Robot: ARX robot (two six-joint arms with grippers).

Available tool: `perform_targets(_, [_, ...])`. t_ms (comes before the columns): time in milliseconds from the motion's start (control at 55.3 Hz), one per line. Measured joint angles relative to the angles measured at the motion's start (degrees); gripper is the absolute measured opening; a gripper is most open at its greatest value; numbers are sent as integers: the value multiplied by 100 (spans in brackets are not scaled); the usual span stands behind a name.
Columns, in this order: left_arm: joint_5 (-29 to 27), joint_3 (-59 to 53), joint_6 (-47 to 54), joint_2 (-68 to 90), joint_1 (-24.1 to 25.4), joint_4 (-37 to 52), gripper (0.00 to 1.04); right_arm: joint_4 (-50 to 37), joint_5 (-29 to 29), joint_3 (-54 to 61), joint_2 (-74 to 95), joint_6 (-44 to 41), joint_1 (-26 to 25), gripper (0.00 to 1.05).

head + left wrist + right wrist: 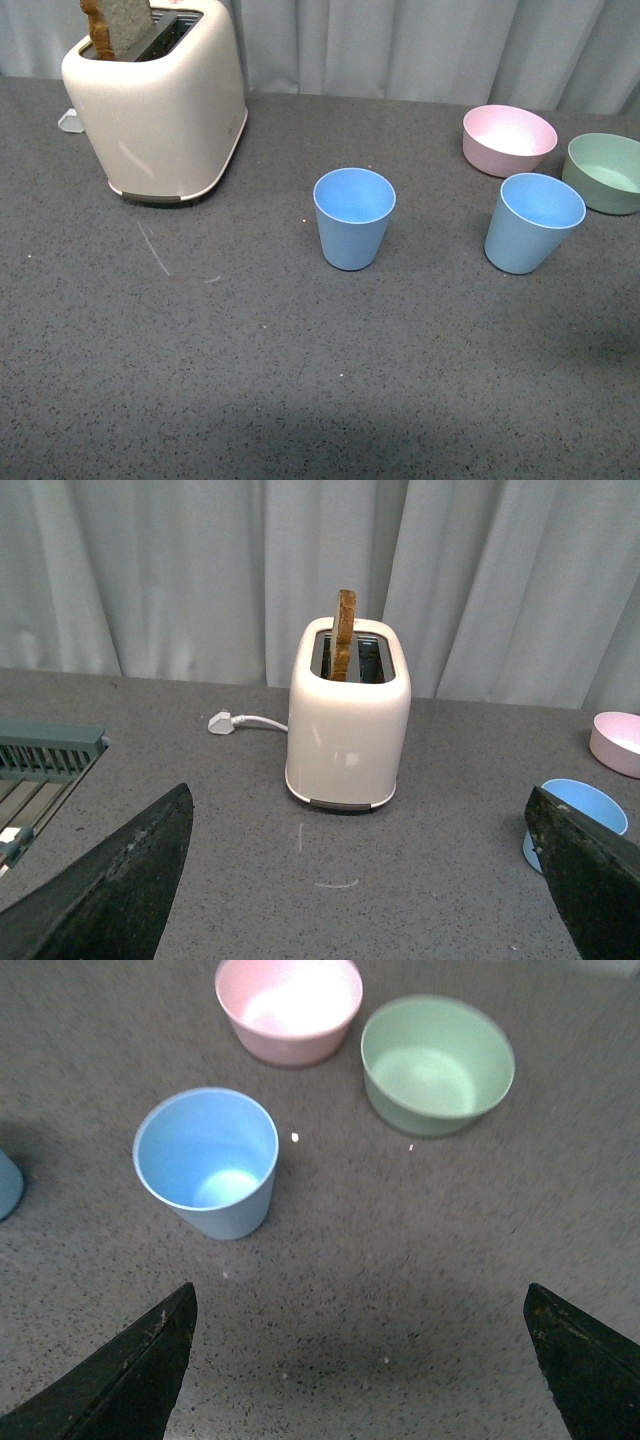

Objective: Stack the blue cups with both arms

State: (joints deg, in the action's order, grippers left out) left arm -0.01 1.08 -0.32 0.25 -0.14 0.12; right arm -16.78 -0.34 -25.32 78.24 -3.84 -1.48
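Note:
Two light blue cups stand upright and apart on the grey table. One cup is at the middle, the other cup is to its right, near the bowls. Neither arm shows in the front view. My left gripper is open and empty, above the table before the toaster; the middle cup shows partly behind one finger. My right gripper is open and empty, hovering short of the right cup; the other cup's edge shows at the frame side.
A cream toaster with a slice of toast stands at the back left, its plug and cord behind it. A pink bowl and a green bowl sit at the back right. A grey rack lies beside the toaster.

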Motion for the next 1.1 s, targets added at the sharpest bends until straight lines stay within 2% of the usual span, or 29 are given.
perform_targets(181, [2, 0, 0, 0, 0, 0, 98, 546, -157, -1405, 1864, 785, 50, 95])
perform_targets(596, [2, 0, 0, -2, -2, 0, 98, 1270, -72, -2994, 3571, 1978, 385, 94])
perform_targets(687, [2, 0, 0, 0, 0, 0, 98, 1379, 0, -3217, 3786, 2173, 431, 75])
perform_targets(886, [2, 0, 0, 0, 0, 0, 98, 1655, 125, -3342, 3884, 2256, 448, 48])
perform_targets(940, [2, 0, 0, 0, 0, 0, 98, 1674, 138, -3346, 3886, 2302, 431, 36])
perform_targets(1102, [2, 0, 2, -2, -2, 0, 98, 1707, 138, -3346, 3886, 2321, 382, 13])
